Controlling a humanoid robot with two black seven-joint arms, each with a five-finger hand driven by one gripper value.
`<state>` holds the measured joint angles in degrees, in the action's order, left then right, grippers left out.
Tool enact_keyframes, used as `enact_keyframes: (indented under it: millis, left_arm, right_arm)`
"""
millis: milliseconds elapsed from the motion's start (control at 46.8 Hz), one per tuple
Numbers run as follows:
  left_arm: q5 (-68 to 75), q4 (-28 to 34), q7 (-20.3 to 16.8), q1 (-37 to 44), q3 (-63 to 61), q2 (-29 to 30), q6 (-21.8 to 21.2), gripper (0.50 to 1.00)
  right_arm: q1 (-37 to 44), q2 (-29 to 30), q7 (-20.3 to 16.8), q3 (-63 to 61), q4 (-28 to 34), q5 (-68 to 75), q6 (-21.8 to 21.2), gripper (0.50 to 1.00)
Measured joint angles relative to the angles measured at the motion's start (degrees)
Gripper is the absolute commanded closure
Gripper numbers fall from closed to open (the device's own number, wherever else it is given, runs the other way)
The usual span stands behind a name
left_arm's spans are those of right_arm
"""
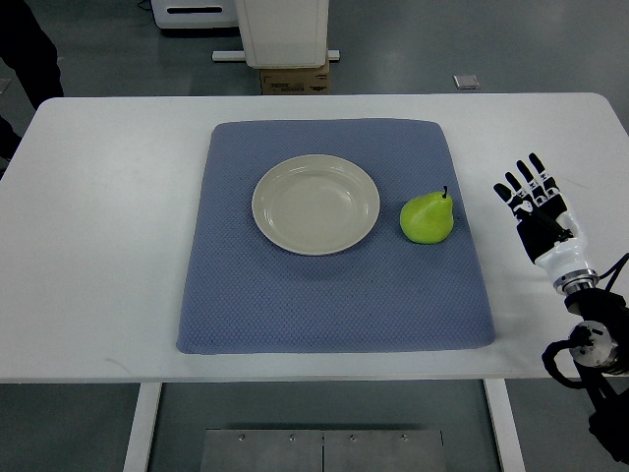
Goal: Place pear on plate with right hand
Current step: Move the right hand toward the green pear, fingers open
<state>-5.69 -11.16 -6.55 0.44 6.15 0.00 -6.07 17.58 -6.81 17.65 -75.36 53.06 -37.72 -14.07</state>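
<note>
One pear (427, 218) (beside plate (315, 204))

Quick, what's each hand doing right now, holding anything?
Left hand: not in view.
Right hand: open, fingers extended, holding nothing, over the table to the right of the pear.

**Item Count**

- Pear (427, 218): one, green, with stem.
- Plate (315, 204): one, round, cream.
- Mat (334, 295): one, blue.
- Table (108, 246): one, white.
- Robot hand (539, 211): one in view, the right.
- Cardboard box (294, 79): one, on the floor beyond the table.
</note>
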Motion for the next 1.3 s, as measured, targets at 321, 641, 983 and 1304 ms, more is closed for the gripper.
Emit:
enact_keyframes:
  millis: [321,641,983,1304]
  left_arm:
    - [0.03,0.00,0.02,0.00,0.00,0.00,0.00,0.500]
    - [0.03,0.03,0.02,-0.01,0.00,0.00,0.00,0.500]
    - [0.02,0.01,0.02,0.00,0.00,0.00,0.00,0.500]
    - [0.03,0.00,0.03,0.00,0.00,0.00,0.00,0.500]
  right_arm:
    - [-0.09,-0.03,1.50,0.10,0.20,-6.86,0.00,0.500]
    - [-0.16,-0.33,3.24,1.46,1.25,-11.48,0.00,0.500]
    - [1.55,-0.49,6.58,5.61,1.63,-16.28,0.09,0.500]
    - [2.63,-0.65,9.55,8.72,1.52,-19.48,1.34,0.502]
